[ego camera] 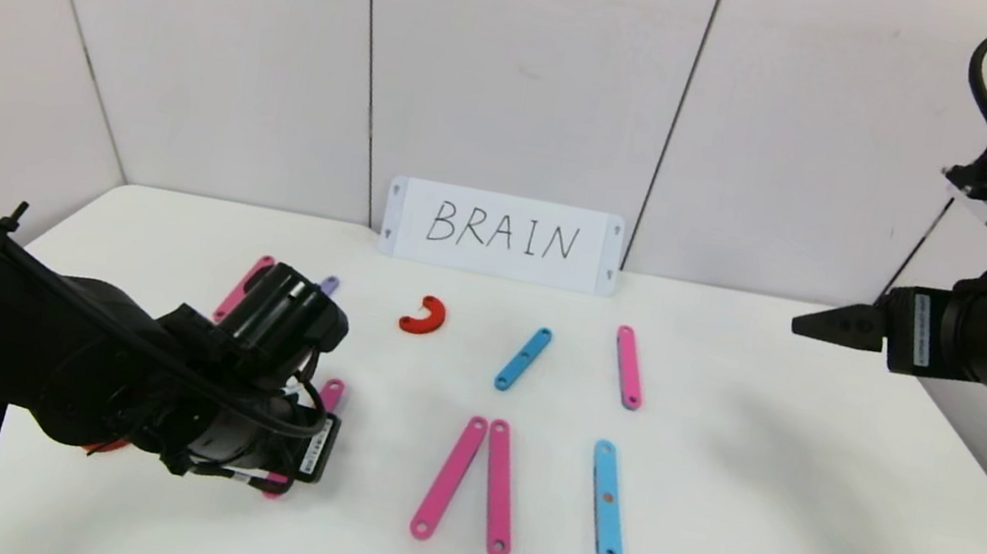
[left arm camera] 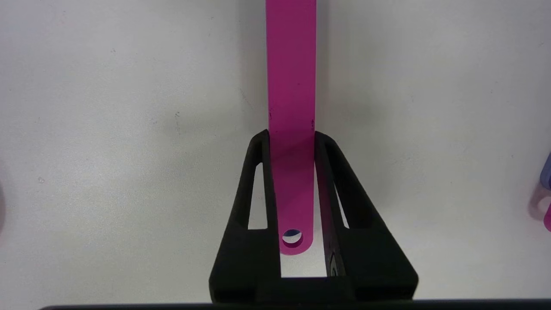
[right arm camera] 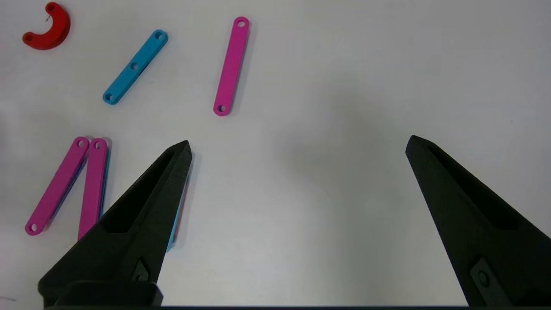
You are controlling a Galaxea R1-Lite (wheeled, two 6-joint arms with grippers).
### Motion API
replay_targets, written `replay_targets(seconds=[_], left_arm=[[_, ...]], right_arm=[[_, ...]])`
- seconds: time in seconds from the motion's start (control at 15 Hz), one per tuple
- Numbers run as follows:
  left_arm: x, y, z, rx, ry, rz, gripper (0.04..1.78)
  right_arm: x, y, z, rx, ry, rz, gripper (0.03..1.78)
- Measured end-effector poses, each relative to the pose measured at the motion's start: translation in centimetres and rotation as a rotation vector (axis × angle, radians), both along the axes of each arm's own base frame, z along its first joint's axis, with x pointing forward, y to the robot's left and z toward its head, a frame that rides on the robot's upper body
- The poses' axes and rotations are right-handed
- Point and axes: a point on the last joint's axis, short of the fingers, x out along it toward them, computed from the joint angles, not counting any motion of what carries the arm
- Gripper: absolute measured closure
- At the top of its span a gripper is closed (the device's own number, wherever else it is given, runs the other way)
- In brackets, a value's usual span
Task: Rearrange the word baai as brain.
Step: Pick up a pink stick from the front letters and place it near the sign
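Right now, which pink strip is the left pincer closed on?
The pink strip at the table's left, under the left pincer, one holed end between its fingers. The other pink strips lie free.

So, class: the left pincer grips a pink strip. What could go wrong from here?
1. The left pincer holds the pink strip near one end, so it may swivel when lifted.
2. The left arm hides neighbouring pieces in the head view, so it might nudge the purple piece.

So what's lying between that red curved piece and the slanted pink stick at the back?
In the head view, a short blue strip lies tilted between the red half-ring and the pink strip, touching neither.
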Motion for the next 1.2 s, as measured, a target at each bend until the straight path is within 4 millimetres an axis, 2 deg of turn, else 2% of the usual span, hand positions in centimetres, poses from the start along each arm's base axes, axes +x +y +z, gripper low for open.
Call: replay_targets(seconds=[0.53, 0.87, 1.2], left_arm=[[0.6, -0.2, 0.6, 0.027, -0.06, 0.027, 1.52], [3.3, -1.7, 3.1, -0.01, -0.233, -0.018, 1.52], [6.6, -3.8, 3.4, -0.045, -0.28, -0.045, 1.52]], right_arm=[[-0.2, -0.1, 0.2, 0.003, -0.009, -0.001, 0.07], [-0.2, -0.1, 0.1, 0.002, -0.004, 0.001, 0.07], [0.1, 0.0, -0.3, -0.001, 0.009, 0.004, 0.07]])
